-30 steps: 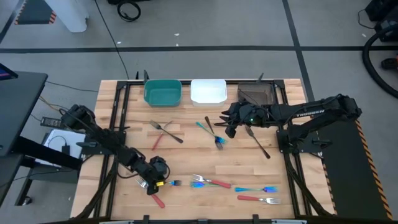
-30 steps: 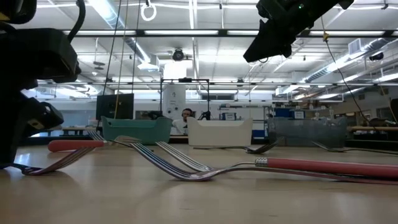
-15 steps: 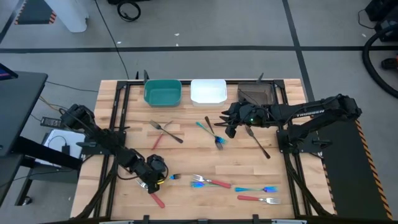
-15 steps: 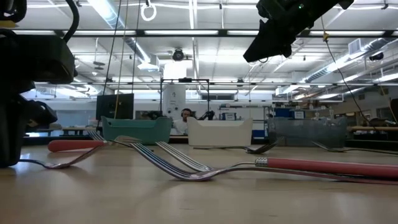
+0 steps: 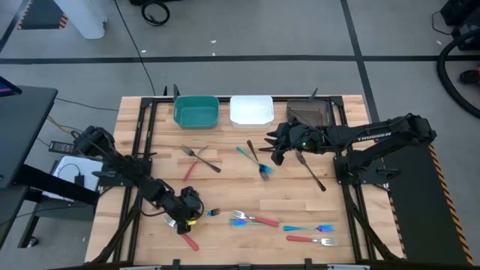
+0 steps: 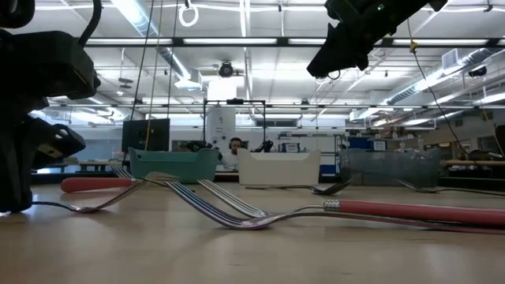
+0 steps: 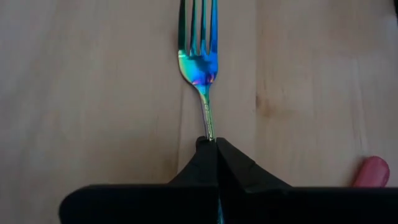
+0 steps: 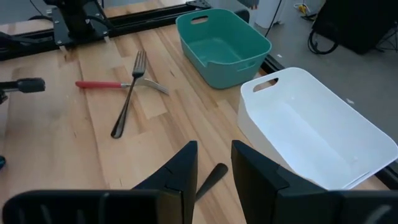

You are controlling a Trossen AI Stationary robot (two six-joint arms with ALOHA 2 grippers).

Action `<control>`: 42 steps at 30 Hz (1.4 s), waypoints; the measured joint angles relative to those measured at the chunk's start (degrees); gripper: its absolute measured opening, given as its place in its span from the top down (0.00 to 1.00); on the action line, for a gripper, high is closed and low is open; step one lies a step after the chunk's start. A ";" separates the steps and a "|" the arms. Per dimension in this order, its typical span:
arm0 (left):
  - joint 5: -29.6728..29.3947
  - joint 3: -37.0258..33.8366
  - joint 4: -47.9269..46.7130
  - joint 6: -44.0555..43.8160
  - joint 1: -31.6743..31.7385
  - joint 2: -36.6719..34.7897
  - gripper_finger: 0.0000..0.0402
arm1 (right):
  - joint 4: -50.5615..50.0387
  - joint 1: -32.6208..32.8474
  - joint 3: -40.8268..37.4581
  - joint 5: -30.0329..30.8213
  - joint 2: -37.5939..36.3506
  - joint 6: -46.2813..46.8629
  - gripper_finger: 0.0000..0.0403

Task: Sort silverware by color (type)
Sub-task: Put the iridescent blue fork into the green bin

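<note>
We see the left hand (image 7: 216,149) clamped on the iridescent fork (image 7: 199,56) handle end; thin, stiff, slick metal, likely to pivot. Right hand (image 8: 213,163) hovers empty, parted.

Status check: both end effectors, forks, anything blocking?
Left end effector shut on iridescent fork, low at table's front-left. Right end effector open, empty, above mid-table forks. No obstruction seen.

wood table (image 5: 225,187), 3 bins (image 5: 250,111), scattered forks (image 5: 255,220)
</note>
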 joint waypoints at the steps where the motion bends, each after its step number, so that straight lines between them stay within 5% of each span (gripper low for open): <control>1: 0.02 -0.02 0.37 0.35 0.10 -0.23 1.00 | 0.04 0.00 0.00 0.01 0.00 0.00 0.74; 14: -0.32 -0.06 0.23 4.80 4.43 -5.33 1.00 | 0.04 0.00 0.00 -0.04 0.00 0.20 0.74; 22: 5.54 0.05 0.31 0.92 4.36 -6.17 1.00 | -0.05 0.00 0.00 -0.13 0.00 0.48 0.74; 33: 4.00 0.10 0.27 -1.99 4.10 -5.71 0.84 | -0.08 0.00 0.00 -0.16 0.00 1.14 0.74; 42: 4.68 0.16 -0.99 -3.08 4.10 -2.14 0.82 | -0.14 0.00 0.00 -0.17 0.00 1.11 0.74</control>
